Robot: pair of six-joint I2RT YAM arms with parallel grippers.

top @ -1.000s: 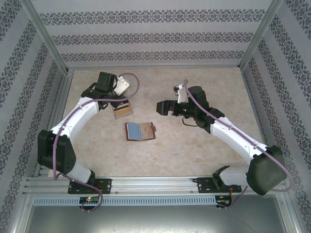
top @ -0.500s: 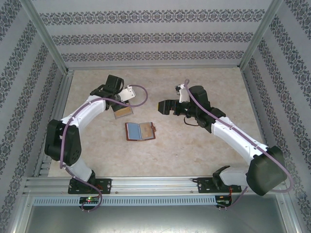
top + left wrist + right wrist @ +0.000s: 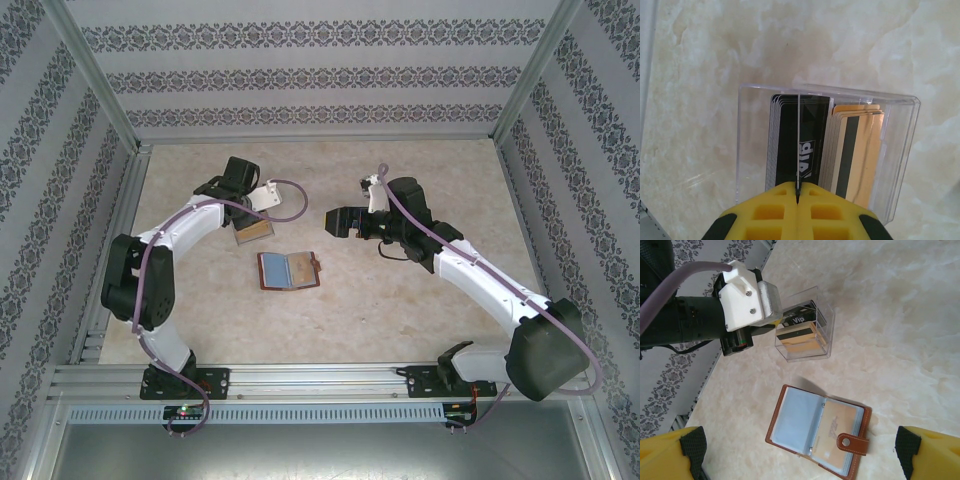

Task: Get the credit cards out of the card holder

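Card holder (image 3: 289,270) lies open and flat mid-table, blue-grey panels up, clasp tab on its right edge. Clear box (image 3: 252,230) sits just far-left of it, apart, gold showing inside. Left gripper (image 3: 245,212) points down directly over the box; contact cannot be told. Right gripper (image 3: 335,222) hangs to the far right of the holder, aimed left, jaws spread. Beige marbled table (image 3: 400,310); patterned walls (image 3: 320,75) around.

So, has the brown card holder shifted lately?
No. The card holder lies in the same spot, same gap from the clear box beyond it.
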